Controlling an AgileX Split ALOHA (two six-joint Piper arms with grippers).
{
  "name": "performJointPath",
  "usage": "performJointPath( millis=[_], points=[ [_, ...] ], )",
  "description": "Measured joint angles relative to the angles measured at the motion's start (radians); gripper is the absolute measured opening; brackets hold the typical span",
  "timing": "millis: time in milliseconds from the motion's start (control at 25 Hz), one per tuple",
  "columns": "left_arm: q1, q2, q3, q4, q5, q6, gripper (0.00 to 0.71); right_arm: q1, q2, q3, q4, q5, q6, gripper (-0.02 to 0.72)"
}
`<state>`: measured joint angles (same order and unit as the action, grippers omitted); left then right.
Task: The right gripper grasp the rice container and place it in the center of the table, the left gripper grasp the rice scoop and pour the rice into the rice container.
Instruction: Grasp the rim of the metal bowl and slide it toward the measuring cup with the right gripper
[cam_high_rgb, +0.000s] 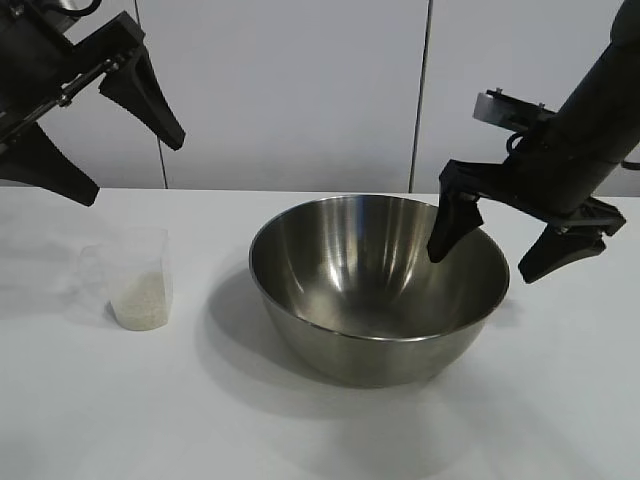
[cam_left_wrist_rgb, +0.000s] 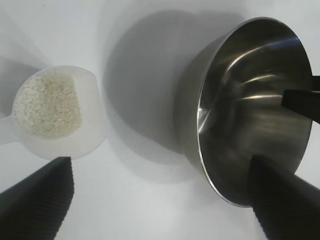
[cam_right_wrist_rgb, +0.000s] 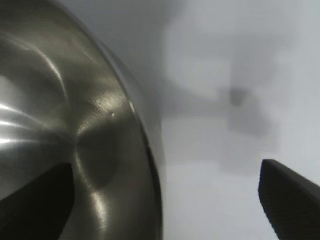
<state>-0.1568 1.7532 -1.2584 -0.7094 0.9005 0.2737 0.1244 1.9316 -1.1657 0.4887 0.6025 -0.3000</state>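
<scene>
The steel rice container (cam_high_rgb: 378, 285) stands near the middle of the white table (cam_high_rgb: 560, 400). My right gripper (cam_high_rgb: 490, 250) is open and straddles its right rim, one finger inside the bowl and one outside, not clamped. In the right wrist view the container (cam_right_wrist_rgb: 75, 125) fills one side, with both fingers spread wide. The clear rice scoop (cam_high_rgb: 138, 280) stands at the left with rice (cam_high_rgb: 140, 300) in its bottom. My left gripper (cam_high_rgb: 130, 165) is open, raised above and behind the scoop. The left wrist view shows the scoop (cam_left_wrist_rgb: 55, 112), its rice (cam_left_wrist_rgb: 47, 102) and the container (cam_left_wrist_rgb: 250, 110).
A white panelled wall (cam_high_rgb: 300, 90) stands behind the table. The table's front is bare in front of the container and the scoop.
</scene>
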Motion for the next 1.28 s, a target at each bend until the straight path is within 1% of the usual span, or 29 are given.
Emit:
performJointPath(
  millis=[40, 120, 320, 480, 520, 640, 800, 960, 1120, 1280],
  points=[
    [0.0, 0.0, 0.0, 0.0, 0.0, 0.0, 0.675, 0.0, 0.0, 0.0, 0.003, 0.0, 0.0, 0.573],
    [0.0, 0.0, 0.0, 0.0, 0.0, 0.0, 0.675, 0.0, 0.004, 0.0, 0.006, 0.0, 0.005, 0.513],
    [0.0, 0.0, 0.0, 0.0, 0.0, 0.0, 0.675, 0.0, 0.009, 0.0, 0.008, 0.0, 0.033, 0.299],
    [0.0, 0.0, 0.0, 0.0, 0.0, 0.0, 0.675, 0.0, 0.009, 0.0, 0.013, 0.005, 0.041, 0.083],
    [0.0, 0.001, 0.0, 0.0, 0.0, 0.0, 0.675, 0.001, 0.009, -0.001, 0.009, 0.006, 0.041, 0.053],
    [0.0, 0.001, 0.0, 0.0, -0.001, 0.0, 0.675, 0.001, 0.012, -0.001, 0.006, 0.012, 0.043, 0.02],
    [0.0, 0.001, 0.0, 0.0, -0.001, 0.0, 0.675, 0.001, 0.012, -0.001, 0.01, 0.023, 0.042, 0.016],
    [0.0, 0.001, 0.0, 0.0, -0.001, 0.0, 0.675, 0.001, 0.012, -0.001, 0.03, 0.042, 0.035, 0.016],
    [0.0, 0.001, 0.0, 0.0, -0.002, 0.0, 0.675, 0.001, -0.007, -0.001, 0.076, 0.064, 0.002, 0.016],
    [0.0, 0.001, 0.0, 0.0, -0.003, 0.0, 0.675, 0.001, -0.054, -0.001, 0.092, 0.076, -0.004, 0.016]
  ],
)
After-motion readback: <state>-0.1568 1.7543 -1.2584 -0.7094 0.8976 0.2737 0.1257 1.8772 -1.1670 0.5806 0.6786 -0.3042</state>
